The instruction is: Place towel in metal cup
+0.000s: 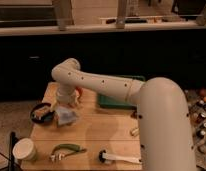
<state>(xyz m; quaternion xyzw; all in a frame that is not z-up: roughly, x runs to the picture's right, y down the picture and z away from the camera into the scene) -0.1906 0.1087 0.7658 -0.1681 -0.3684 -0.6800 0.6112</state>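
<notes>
Wooden boards make up the table, and a dark counter is seen behind it. A big white arm is stretched across the table from the right side. The gripper is pointed down over the left part of the table, and its end is hidden by the wrist. A pale, crumpled towel is seen right under the gripper, but whether the towel is pinched by the gripper cannot be told for sure. Just to the left of the gripper, a black round thing with something tan inside is set on the table. Just behind the gripper, a small bit of orange is seen. To the right of it, a green tray is laid flat. Below the gripper and to the left, a light cup is stood near the table's corner. Below the gripper, a green-handled tool and a white-handled tool are laid near the front edge.
</notes>
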